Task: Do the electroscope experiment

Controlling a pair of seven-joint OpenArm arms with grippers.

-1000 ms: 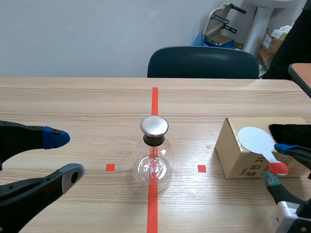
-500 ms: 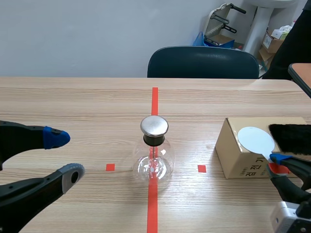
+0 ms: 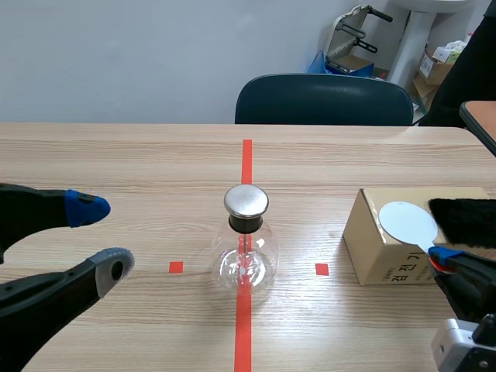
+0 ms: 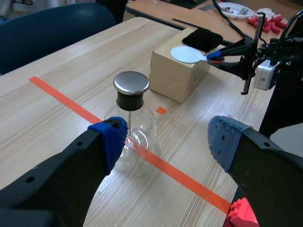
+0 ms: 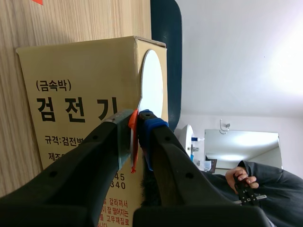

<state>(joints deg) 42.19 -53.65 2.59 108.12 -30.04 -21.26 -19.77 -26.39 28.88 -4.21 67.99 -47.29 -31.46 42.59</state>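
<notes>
Black fingers of the left gripper (image 3: 102, 236) stand wide apart, well above the table's (image 3: 139, 155) near left, holding nothing. The right gripper (image 5: 137, 127) pinches the red handle (image 5: 134, 144) of a white disc paddle (image 3: 403, 221) that lies atop a cardboard box (image 3: 380, 256) printed "(금속박) 검전기". A black fur cloth (image 3: 465, 218) lies beside the disc. The glass electroscope flask (image 3: 246, 260), metal-capped, stands on the red tape line (image 3: 246, 159) at mid-table. A dark blue chair (image 3: 325, 99) stands beyond.
</notes>
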